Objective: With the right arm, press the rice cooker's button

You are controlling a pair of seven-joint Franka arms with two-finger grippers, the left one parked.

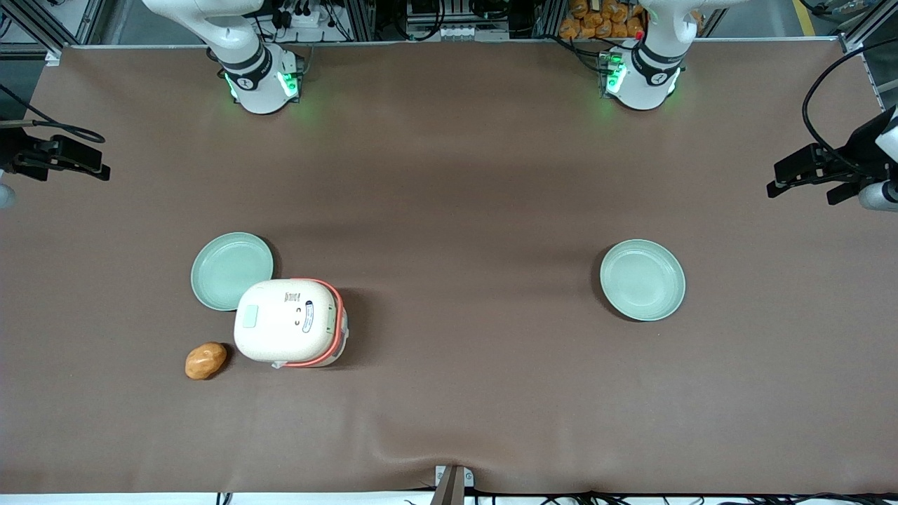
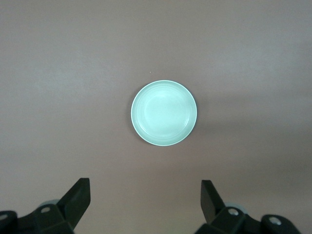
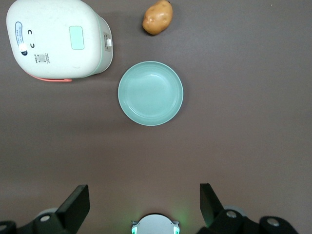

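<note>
Nearest the front camera I see a potato (image 1: pixel 205 360) lying on the brown table (image 1: pixel 491 393), and just beside it the rice cooker (image 1: pixel 290 322), lid down, its orange-red band showing along one edge. The lid carries a pale green rectangular panel (image 1: pixel 250 316) and some small dark markings; from the right wrist view, a small white tab (image 3: pixel 108 43) sits on the cooker's side wall, and I judge that or the lid panel to be the button, though I cannot tell which. A pale green plate (image 1: pixel 230 270) lies just past the cooker, its rim tucked partly under the cooker's outline as seen from above. A second green plate (image 1: pixel 642 280) lies well apart, toward the parked arm's end.

My gripper (image 3: pixel 145 202) hangs high above the table near the right arm's base (image 1: pixel 259 84), fingers (image 3: pixel 78 201) spread wide and holding nothing, well clear of the cooker.

I judge the task is at its start: approach not yet made. Next I need to travel out over the plate toward the cooker, probably bring the fingers together for a firm tip, and descend squarely onto the button without shoving the cooker.
</note>
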